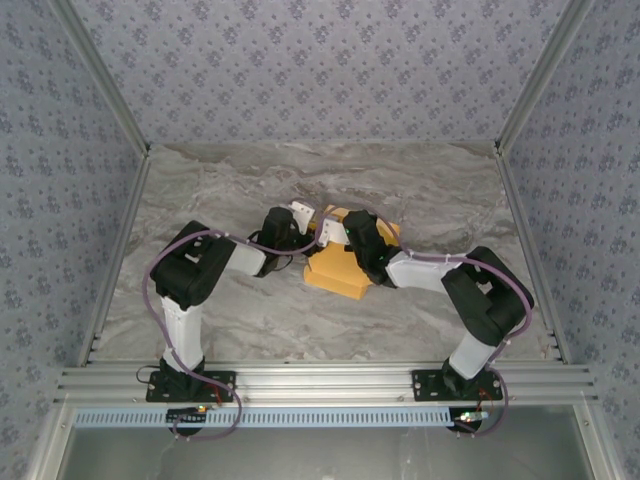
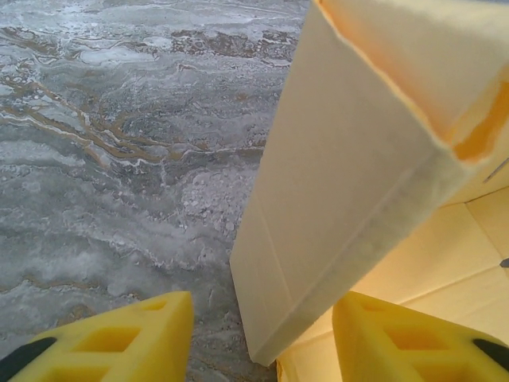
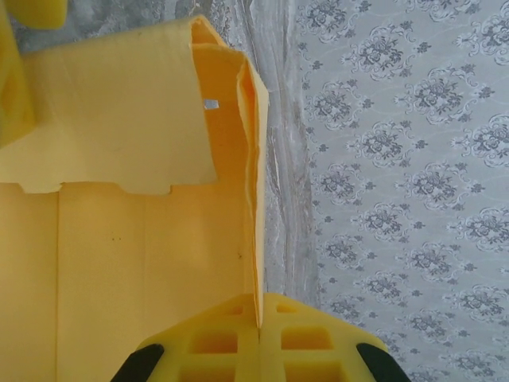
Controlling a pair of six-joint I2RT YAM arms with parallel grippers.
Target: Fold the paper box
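The paper box (image 1: 338,270) is orange-yellow cardboard, partly folded, in the middle of the marble table between both arms. In the left wrist view one pale upright wall of the paper box (image 2: 342,183) stands between my left gripper's (image 2: 262,344) yellow fingers, close to the right finger (image 2: 406,338). The left finger (image 2: 119,338) is well clear of it, so this gripper is open. My right gripper (image 3: 260,322) is shut on the thin edge of a raised side wall of the paper box (image 3: 119,239), whose inner floor and a folded flap lie to the left.
The grey marble table (image 1: 250,180) is ringed by patterned walls (image 1: 320,60). An aluminium rail (image 1: 320,382) runs along the near edge by the arm bases. Bare tabletop lies behind and to both sides of the box.
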